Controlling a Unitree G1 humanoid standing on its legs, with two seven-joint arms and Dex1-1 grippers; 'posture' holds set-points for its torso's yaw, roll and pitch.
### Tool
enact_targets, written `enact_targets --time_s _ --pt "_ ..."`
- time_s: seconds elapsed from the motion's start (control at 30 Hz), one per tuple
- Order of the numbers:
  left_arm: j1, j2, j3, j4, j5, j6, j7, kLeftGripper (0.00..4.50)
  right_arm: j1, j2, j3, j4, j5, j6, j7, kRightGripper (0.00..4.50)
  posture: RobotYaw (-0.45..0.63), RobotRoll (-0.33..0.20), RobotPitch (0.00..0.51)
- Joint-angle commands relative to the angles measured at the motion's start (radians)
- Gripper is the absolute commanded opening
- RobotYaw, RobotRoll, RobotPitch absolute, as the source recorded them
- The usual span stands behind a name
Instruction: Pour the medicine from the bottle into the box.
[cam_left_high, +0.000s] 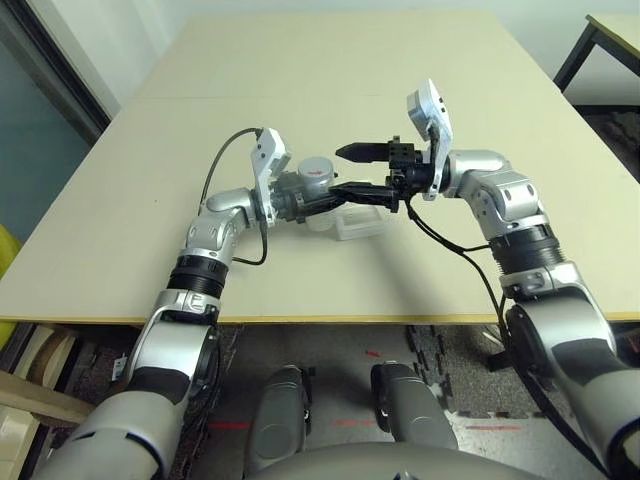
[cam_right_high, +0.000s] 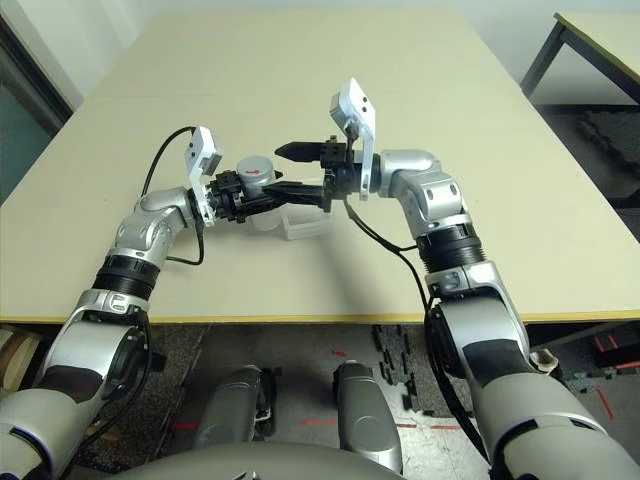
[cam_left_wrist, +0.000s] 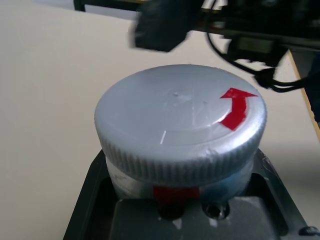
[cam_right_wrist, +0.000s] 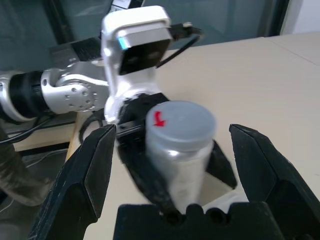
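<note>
Bottle (cam_right_wrist: 180, 150): upright, cap on, clenched by our left end effector (cam_right_high: 258, 196) above surface (cam_left_high: 270, 90). Our right end effector (cam_right_wrist: 172, 160): released, fingers spread either side of cap (cam_right_wrist: 181, 122), seemingly not touching.

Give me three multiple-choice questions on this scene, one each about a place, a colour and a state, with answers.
1. Which claw holds the bottle?
A) right
B) left
C) neither

2. What colour is the arrow on the cap?
A) blue
B) green
C) red

3. How does the right claw stand?
A) open
B) shut on the box
C) shut on nothing

1: B, the left claw is closed around the bottle.
2: C, a red arrow marks the grey cap.
3: A, the right claw has its two fingers wide apart with nothing gripped between them.
</note>
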Motion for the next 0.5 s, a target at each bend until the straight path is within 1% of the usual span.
enact_targets --time_s 0.03,0.2,0.33,0.5 --pt "0.017 0.008 -0.012 -0.01 0.013 -0.02 -0.022 2.68 -0.026 0.017 0.006 0.054 -0.024 -0.03 -0.009 4.5 -0.2 0.0 0.08" --pt "0.033 0.039 0.005 -0.053 -0.005 0.009 -0.025 2.68 -0.048 0.038 0.007 0.085 -0.033 -0.047 -0.004 4.5 -0.19 0.0 0.08" --pt "0.054 0.09 0.021 -0.081 -0.011 0.023 -0.033 2.68 -0.056 0.048 0.009 0.095 -0.032 -0.055 0.006 4.5 -0.18 0.0 0.081" --pt "0.042 0.138 0.049 -0.112 -0.032 0.063 -0.03 2.68 -0.066 0.052 0.011 0.094 -0.03 -0.051 0.024 4.5 -0.17 0.0 0.082"
